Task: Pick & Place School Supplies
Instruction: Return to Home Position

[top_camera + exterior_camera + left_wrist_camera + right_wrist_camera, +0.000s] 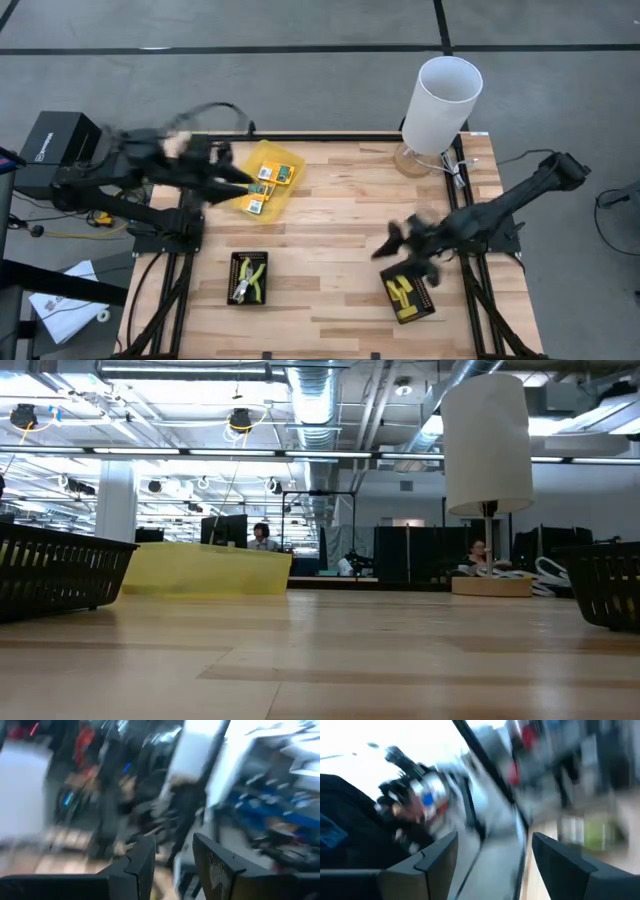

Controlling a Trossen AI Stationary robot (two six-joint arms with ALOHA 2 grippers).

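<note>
Three small yellow-green packets (262, 190) lie in the translucent yellow container (276, 157) at the far left of the table. A plier-like tool with yellow-green handles (250, 280) lies in the near left black tray (234, 262). Several tiny yellow pieces (403, 293) lie in the near right black tray (420, 310). My left gripper (245, 183) (172, 845) is open, raised over the container's left edge, with nothing between its fingers. My right gripper (390, 243) (492, 840) is open and raised just beyond the right tray, holding nothing.
A white-shaded lamp (440, 100) stands at the far right corner with its cord beside it. In the low view the yellow container (205, 570) and the two black trays (60, 575) (610, 585) rise from the wooden tabletop (330, 230), which is bare between them.
</note>
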